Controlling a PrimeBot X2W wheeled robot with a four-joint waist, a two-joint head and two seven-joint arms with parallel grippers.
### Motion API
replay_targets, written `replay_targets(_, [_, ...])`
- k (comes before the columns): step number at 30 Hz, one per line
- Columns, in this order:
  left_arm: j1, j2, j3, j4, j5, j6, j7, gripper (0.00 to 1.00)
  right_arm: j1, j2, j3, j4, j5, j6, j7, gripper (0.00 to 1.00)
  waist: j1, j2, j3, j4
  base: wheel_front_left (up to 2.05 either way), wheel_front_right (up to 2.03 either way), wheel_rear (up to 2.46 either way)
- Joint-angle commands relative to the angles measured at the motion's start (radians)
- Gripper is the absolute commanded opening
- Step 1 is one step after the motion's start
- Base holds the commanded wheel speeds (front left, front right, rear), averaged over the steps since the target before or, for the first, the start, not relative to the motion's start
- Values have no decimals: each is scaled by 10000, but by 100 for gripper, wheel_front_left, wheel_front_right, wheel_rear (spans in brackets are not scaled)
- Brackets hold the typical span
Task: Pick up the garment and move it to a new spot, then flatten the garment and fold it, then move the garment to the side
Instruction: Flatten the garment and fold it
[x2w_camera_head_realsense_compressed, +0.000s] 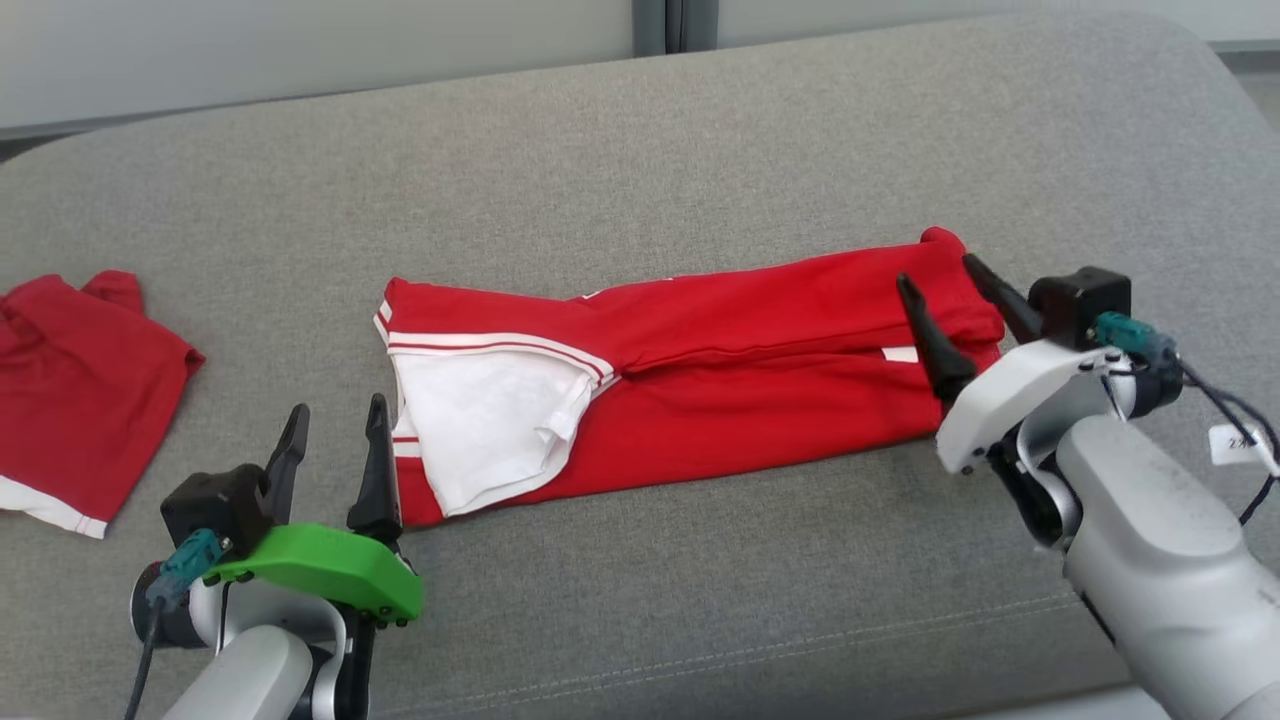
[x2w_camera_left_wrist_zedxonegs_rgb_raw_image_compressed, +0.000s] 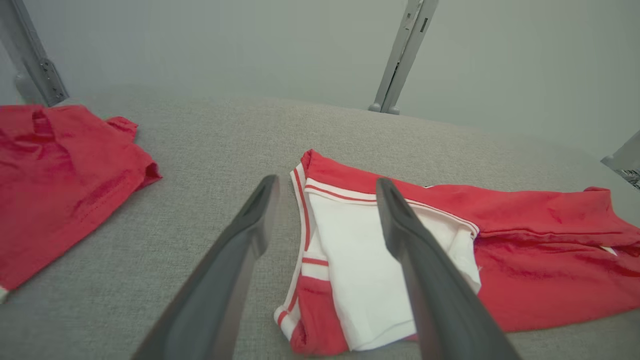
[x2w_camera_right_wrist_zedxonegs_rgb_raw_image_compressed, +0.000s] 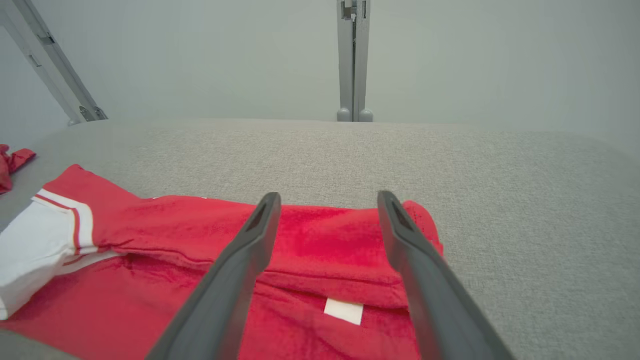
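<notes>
The red garment (x2w_camera_head_realsense_compressed: 720, 400) lay across the middle of the grey cushion (x2w_camera_head_realsense_compressed: 640, 140), folded into a long band that ran from the robot's left to its right. At the left end a white panel (x2w_camera_head_realsense_compressed: 480, 420) showed, bordered with red and white stripes, and one corner of it was turned over on the red cloth. The right end was plain red and a little bunched at its far corner. The left gripper (x2w_camera_head_realsense_compressed: 338, 408) stood at the near left corner of the garment with its two dark fingers spread apart and nothing between them. Seen from its wrist, one finger lay over bare cushion just beside the striped edge and the other over the white panel. I could not tell whether either tip touched the cloth. The right gripper (x2w_camera_head_realsense_compressed: 936, 270) was at the opposite end, released in the same way, its fingers parted and empty, both of them over the red fabric. From that wrist a small white label (x2w_camera_right_wrist_zedxonegs_rgb_raw_image_compressed: 343, 311) showed on the cloth between the two fingers, low down near their bases. Again I could not make out any contact with the garment. Well apart from all this, at the cushion's left edge, a second red piece of clothing (x2w_camera_head_realsense_compressed: 80, 390) lay rumpled, with a white hem along its near side. Behind the cushion a grey metal post (x2w_camera_right_wrist_zedxonegs_rgb_raw_image_compressed: 353, 60) rose against a pale wall (x2w_camera_right_wrist_zedxonegs_rgb_raw_image_compressed: 500, 60).
</notes>
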Motion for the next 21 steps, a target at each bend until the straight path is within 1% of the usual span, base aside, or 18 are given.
replay_targets(1, [298, -8, 101, -68, 328, 94, -137, 100, 494, 113, -254, -383, -403, -15, -34, 100, 1, 0, -536, 12, 0, 0, 0])
replay_targets(3, [543, -96, 215, -217, 558, 24, -187, 100, 930, 296, -648, -930, -816, -15, -35, 100, 1, 0, -726, 28, 0, 0, 0])
replay_targets(5, [816, -163, 418, -342, 936, 90, -219, 100, 1451, 489, -1062, -1465, -1306, -15, -34, 100, 1, 0, -889, 36, 0, 0, 0])
replay_targets(7, [1100, -375, 768, -631, 1332, 87, -211, 100, 1992, 717, -1471, -1962, -1700, -15, -35, 100, 1, 0, -1037, 45, 0, 0, 0])
replay_targets(9, [1486, -582, 1134, -892, 1859, -20, -214, 100, 2481, 949, -1800, -2533, -2115, -15, -35, 100, 1, 0, -1188, 44, 0, 0, 0])
replay_targets(14, [2424, -1239, 2048, -1241, 2909, -550, -210, 100, 3746, 1443, -2643, -3670, -2825, -15, -36, 100, 1, 0, -1457, 0, 0, 0, 0])
replay_targets(17, [2917, -1631, 2554, -1242, 3631, -843, -211, 100, 4356, 1629, -3047, -4209, -3167, -15, -36, 100, 1, 0, -1529, -33, 0, 0, 0])
replay_targets(21, [3380, -2126, 3203, -1409, 4469, -1377, -212, 100, 4986, 1828, -3454, -4767, -3597, -15, -37, 100, 1, 0, -1608, -89, 0, 0, 0])
